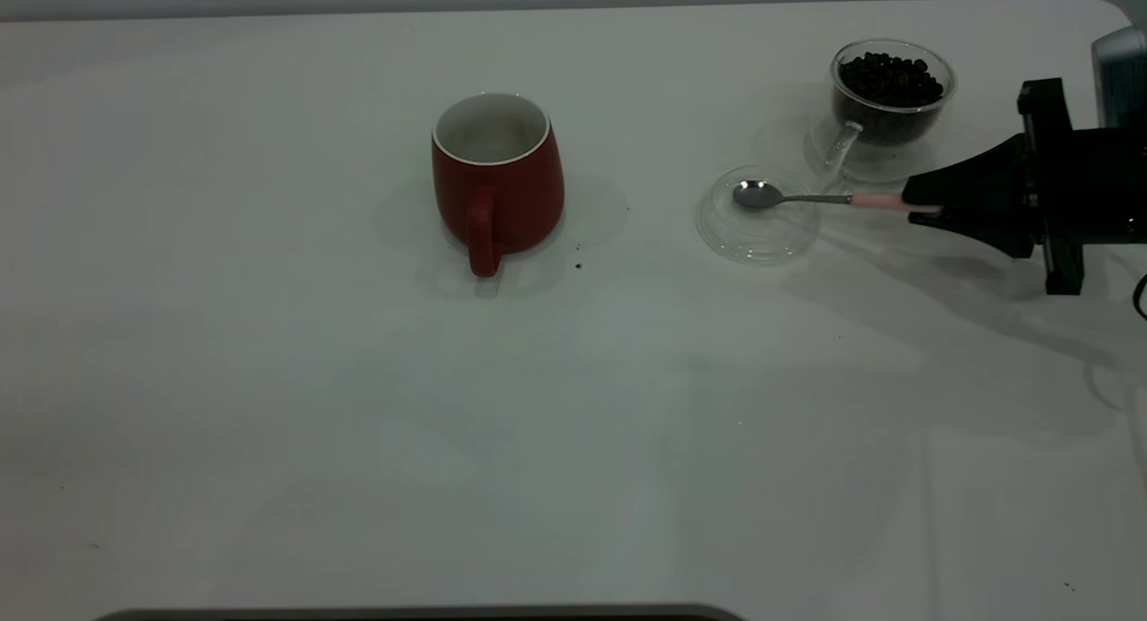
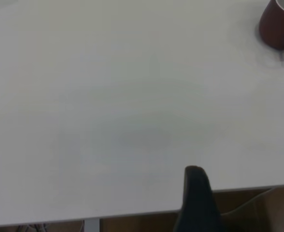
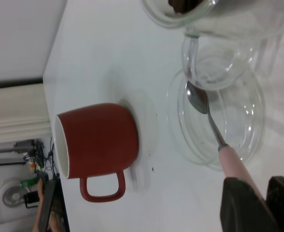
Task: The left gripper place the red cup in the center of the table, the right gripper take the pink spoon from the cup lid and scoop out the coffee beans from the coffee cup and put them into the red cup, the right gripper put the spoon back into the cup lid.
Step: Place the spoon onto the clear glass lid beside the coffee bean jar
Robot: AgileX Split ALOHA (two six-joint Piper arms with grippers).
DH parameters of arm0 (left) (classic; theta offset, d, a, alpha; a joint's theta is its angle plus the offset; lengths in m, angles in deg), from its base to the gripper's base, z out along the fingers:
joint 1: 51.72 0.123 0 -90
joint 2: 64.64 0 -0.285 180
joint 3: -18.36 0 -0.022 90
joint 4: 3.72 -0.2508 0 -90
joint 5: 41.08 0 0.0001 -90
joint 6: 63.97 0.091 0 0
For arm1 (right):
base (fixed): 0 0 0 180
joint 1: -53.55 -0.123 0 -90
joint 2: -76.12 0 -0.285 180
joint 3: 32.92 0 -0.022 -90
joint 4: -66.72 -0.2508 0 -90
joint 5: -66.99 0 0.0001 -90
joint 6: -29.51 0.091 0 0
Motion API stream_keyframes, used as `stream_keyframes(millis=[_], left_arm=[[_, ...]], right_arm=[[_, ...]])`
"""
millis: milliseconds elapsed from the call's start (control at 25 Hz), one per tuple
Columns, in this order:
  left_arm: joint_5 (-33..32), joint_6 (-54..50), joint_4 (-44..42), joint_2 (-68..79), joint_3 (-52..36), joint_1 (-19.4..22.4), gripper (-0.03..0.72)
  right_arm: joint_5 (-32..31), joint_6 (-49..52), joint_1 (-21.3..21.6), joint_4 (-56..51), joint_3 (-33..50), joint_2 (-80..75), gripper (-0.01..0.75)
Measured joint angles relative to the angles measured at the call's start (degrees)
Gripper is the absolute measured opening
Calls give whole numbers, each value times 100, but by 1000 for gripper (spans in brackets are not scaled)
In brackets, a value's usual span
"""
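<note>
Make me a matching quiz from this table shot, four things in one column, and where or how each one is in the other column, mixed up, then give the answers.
Things:
1. red cup
2. spoon
3. beans
4. lid

Places or states:
A. heaped inside the glass cup
B. flat on the table, under the spoon's bowl
C. upright mid-table, handle toward the camera, standing alone
D. pink handle at the tips of the right claw

Pairs: 1-C, 2-D, 3-A, 4-B
</note>
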Motion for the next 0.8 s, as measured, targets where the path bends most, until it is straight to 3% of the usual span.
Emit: stream_keyframes(millis=[640,800], left_arm=[[0,-5,0,0,0,0,569],[0,-5,0,0,0,0,569]], right_arm=[[0,-22,-218,0,-104,-146,113],[17,-54,-218,0,-104,-146,160]])
